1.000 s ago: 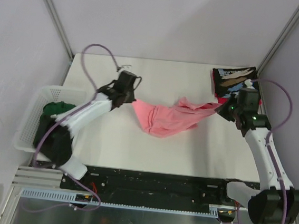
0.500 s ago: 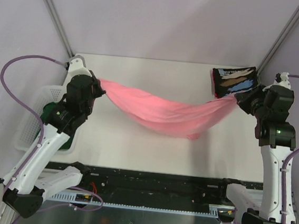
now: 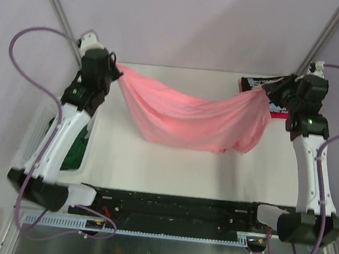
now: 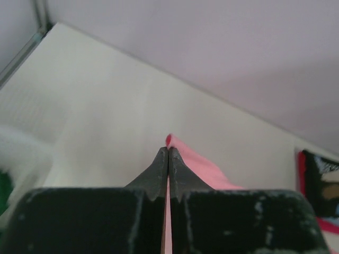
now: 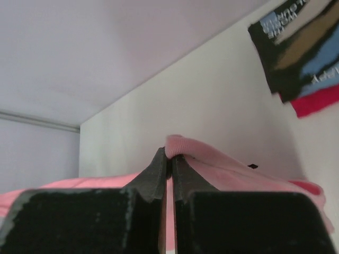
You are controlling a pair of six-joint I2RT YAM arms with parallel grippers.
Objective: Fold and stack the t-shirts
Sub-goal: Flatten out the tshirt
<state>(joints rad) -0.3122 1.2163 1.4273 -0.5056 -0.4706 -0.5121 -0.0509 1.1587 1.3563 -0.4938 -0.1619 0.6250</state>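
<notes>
Far out to the left, below and outside the raised left arm, a white slatted basket sits at the table's edge with a dark green t-shirt bunched inside it. The left gripper is up off the table, its jaws pinched tight on one corner of the light pink t-shirt. In the left wrist view the fingers meet with only a sliver of pink cloth poking out past the tips. From that corner the pink t-shirt sags across the space between the two arms like a hammock, its lowest folds hanging near or on the table around the middle. At its other end the right gripper is clamped on the opposite corner, held at about the same height. The right wrist camera shows a rolled pink edge caught between the closed fingertips. Just beyond and below that gripper, a black t-shirt with blue, tan and white streaks lies flat on the table on top of a red t-shirt, whose edge peeks out beneath it.
</notes>
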